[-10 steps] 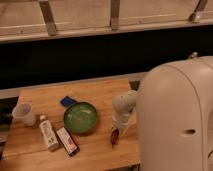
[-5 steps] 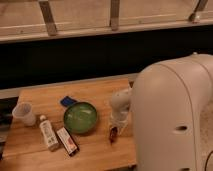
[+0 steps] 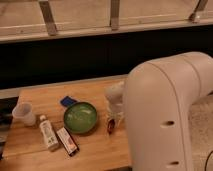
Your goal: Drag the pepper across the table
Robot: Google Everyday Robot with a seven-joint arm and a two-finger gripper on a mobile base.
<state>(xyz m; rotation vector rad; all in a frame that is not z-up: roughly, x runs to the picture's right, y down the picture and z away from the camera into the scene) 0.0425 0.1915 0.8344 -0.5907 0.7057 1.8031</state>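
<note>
The pepper is a small, slim dark red item lying on the light wooden table, just right of the green bowl. My gripper comes down from its white wrist right onto the pepper's upper end. The big white arm housing fills the right of the camera view and hides the table's right part.
A green bowl sits mid-table. A blue item lies behind it. A clear cup stands at the left edge, with a white bottle and a flat red-and-dark packet lying in front. A dark wall runs behind the table.
The gripper and the pepper have shifted a little left and away from the front edge, towards the bowl. The arm housing has swung left and covers more of the view.
</note>
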